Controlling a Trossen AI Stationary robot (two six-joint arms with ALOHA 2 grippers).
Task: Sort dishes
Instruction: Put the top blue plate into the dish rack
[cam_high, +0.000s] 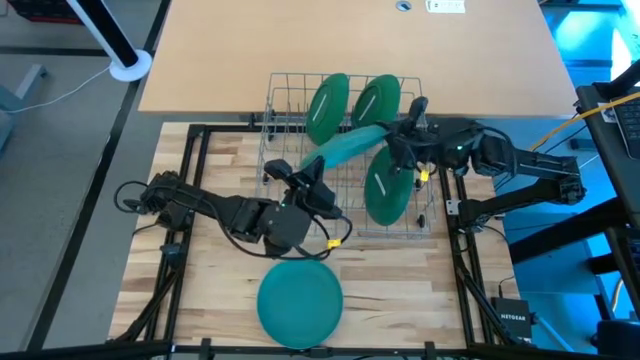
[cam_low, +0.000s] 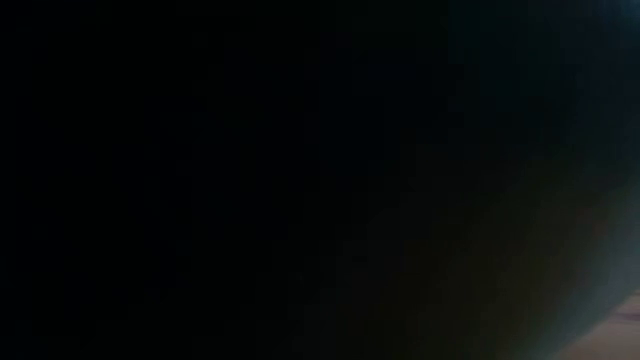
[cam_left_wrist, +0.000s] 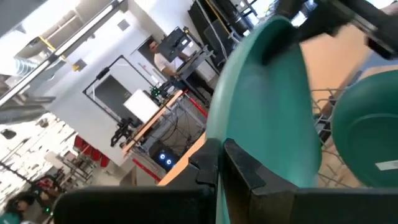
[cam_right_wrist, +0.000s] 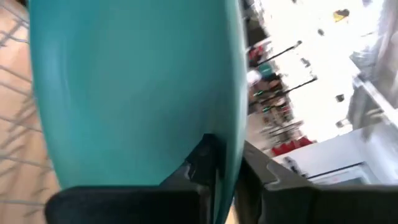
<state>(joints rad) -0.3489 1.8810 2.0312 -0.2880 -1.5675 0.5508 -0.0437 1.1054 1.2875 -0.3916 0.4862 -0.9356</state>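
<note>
Plates mid-handover at frame centre: one green plate spans both arms above the wire rack, left gripper clamped on its lower-left edge, right gripper closed on the upper-right edge. Three plates stand in rack; another lies on table, bottom centre. Best: left lets go only w/ right's hold firm.

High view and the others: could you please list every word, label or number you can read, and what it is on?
"NETGEAR": on the small black box at the table's near right corner.
White label on the far tabletop: too small to read.
White mark on a racked plate: blurred, unreadable.
</note>
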